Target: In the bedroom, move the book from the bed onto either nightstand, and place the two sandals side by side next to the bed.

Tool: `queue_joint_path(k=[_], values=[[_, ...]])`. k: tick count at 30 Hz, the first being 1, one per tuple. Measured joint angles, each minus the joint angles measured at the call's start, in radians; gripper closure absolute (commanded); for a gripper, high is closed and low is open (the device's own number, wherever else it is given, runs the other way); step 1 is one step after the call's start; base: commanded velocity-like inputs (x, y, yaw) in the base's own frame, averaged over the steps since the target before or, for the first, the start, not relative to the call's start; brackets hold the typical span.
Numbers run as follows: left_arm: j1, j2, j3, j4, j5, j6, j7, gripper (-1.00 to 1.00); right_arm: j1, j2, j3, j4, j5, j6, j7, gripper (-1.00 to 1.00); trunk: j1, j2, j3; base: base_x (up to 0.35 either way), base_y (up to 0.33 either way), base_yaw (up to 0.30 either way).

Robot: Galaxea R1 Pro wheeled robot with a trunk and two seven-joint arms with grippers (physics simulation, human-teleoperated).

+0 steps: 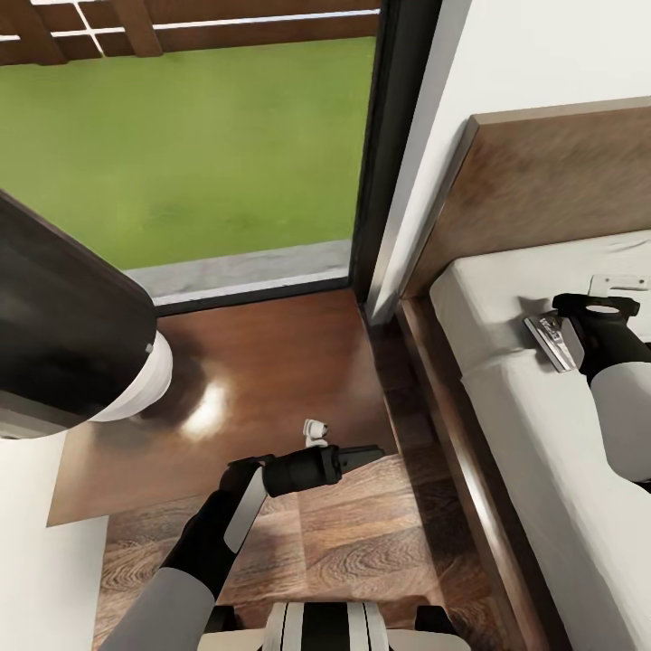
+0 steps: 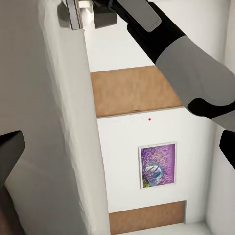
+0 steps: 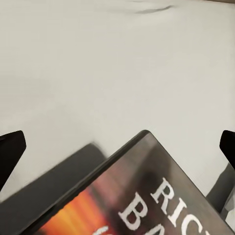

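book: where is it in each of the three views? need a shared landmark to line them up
Head view: the book lies at the right, on the bed, at the right gripper's fingers.
Left wrist view: seen edge-on at the top left, beside the mattress edge.
Right wrist view: dark cover with lettering along the bottom, corner pointing up, casting a shadow.
Shared landmark: the off-white mattress.

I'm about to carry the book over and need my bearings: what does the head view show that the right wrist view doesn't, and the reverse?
The head view gives the layout: the low dark brown glossy-topped nightstand beside the dark wood bed frame, the tall black-framed window behind it, and the left gripper by the nightstand's near edge.

The right wrist view gives close detail: white lettering and orange print on the small dark paperback book, and a shadow beneath its corner on the off-white mattress.

Both show the book, the mattress and the right gripper.
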Motion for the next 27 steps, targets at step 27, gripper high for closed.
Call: queue_joint_path(k=[27], values=[[0.000,0.000,-0.001,0.000,-0.001,0.000,-0.002,-1.00,0.000,0.000,0.001,-0.001,-0.004,0.000,0.000,-1.00,-0.053,0.098,0.044,0.000,0.000,0.000]])
